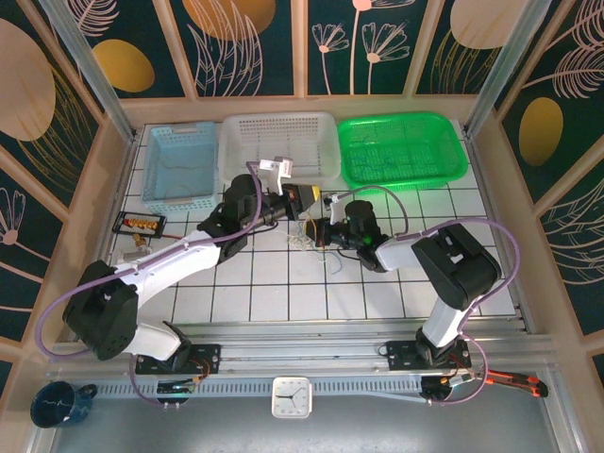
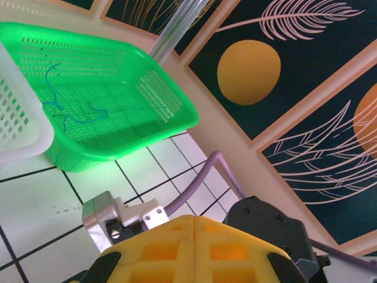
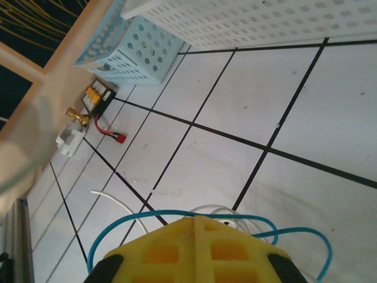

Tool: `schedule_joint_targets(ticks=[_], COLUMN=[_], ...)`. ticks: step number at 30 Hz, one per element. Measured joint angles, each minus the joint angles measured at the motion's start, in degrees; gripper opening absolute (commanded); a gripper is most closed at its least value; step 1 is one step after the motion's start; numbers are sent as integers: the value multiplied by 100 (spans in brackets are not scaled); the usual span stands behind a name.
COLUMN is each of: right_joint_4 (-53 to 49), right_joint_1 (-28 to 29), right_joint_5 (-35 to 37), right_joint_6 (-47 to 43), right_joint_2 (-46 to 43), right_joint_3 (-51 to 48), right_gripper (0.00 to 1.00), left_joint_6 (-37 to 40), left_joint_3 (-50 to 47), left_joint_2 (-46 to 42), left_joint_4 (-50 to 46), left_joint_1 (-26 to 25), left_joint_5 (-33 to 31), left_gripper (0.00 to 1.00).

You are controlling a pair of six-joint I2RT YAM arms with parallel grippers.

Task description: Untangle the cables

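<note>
The cables (image 1: 307,241) lie at the clenched right pincer's (image 3: 194,218) tips; the left pincer (image 2: 191,218), also clenched, sits just farther.

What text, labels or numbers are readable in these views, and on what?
No text can be quoted: none is legible.
Too small to read: the dial numerals on the white square clock.
Too small to tell: any marking on the small black holder with orange parts.
</note>
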Motion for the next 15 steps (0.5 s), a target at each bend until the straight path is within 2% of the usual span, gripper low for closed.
schedule_joint_targets(ticks=[15], right_joint_4=[22], right_joint_1=[-2], right_joint_5=[608], right_joint_6=[31], right_joint_2=[184], right_joint_3=[-87], right_gripper=[0], left_joint_6=[101], left_joint_3=[1071], left_joint_2=[-271], left_joint_4=[-380], left_joint_1=[0], left_joint_5=[-66], left_gripper=[0])
